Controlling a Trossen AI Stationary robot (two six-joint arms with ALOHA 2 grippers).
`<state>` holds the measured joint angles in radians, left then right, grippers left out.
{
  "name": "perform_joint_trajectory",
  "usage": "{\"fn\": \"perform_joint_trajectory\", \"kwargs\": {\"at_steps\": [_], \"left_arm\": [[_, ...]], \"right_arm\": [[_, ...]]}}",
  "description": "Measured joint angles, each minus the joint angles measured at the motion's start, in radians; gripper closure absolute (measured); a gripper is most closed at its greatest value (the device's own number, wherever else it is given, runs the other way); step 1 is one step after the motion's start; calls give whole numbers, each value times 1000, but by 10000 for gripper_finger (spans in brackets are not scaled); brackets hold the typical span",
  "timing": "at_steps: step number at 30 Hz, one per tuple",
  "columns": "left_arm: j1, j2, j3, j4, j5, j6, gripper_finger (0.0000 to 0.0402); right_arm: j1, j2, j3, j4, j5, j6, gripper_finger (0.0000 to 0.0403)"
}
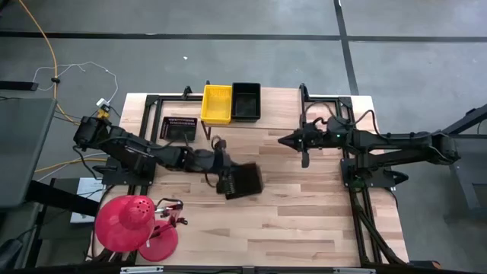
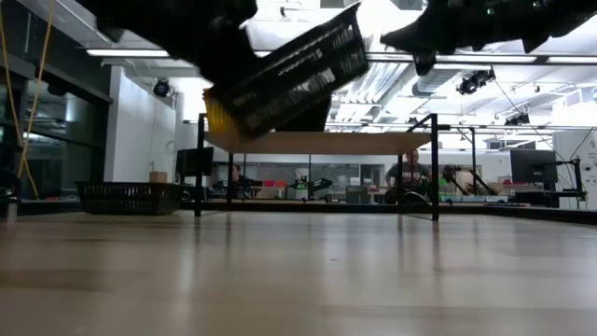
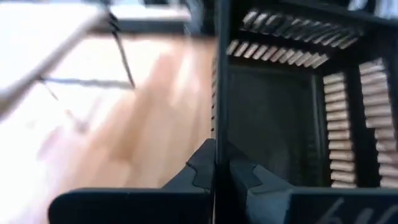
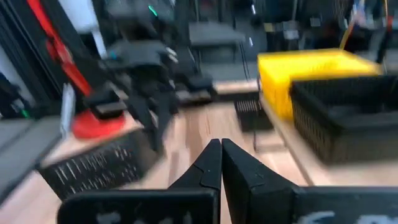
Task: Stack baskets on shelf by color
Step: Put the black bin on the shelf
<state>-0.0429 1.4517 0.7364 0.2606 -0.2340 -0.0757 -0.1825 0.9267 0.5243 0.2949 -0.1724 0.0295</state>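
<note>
Wood tabletop [image 1: 304,205] carries the shelf [image 1: 281,103] at its far edge, where a yellow basket [image 1: 217,103] and a black basket [image 1: 246,101] sit side by side; another black one [image 1: 179,127] rests on the table by the shelf's left end. The right arm hangs near the shelf's right end, its gripper [image 1: 305,157] with fingers pressed together, holding nothing. The left gripper [image 1: 225,183] is clamped on one wall of the held basket [image 1: 245,181], lifted clear of the table and tilted. To do this step well, I judge the basket should be levelled, carried over the black one on the shelf, squared to its rim, lowered until it nests, then released.
</note>
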Motion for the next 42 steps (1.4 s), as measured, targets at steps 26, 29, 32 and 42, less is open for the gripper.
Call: {"fn": "perform_joint_trajectory", "kwargs": {"at_steps": [26, 29, 32, 42], "left_arm": [[55, 520, 538, 617, -628, 53, 401], [85, 550, 628, 587, -691, 96, 401], [119, 558, 677, 493, -712, 65, 401], [229, 560, 684, 169, -707, -351, 401]], "right_arm": [[0, -155, 1, 457, -55, 34, 403], [0, -157, 1, 456, -55, 33, 403], [0, -158, 1, 455, -55, 34, 403], [0, -158, 1, 417, -3, 34, 403]]}}
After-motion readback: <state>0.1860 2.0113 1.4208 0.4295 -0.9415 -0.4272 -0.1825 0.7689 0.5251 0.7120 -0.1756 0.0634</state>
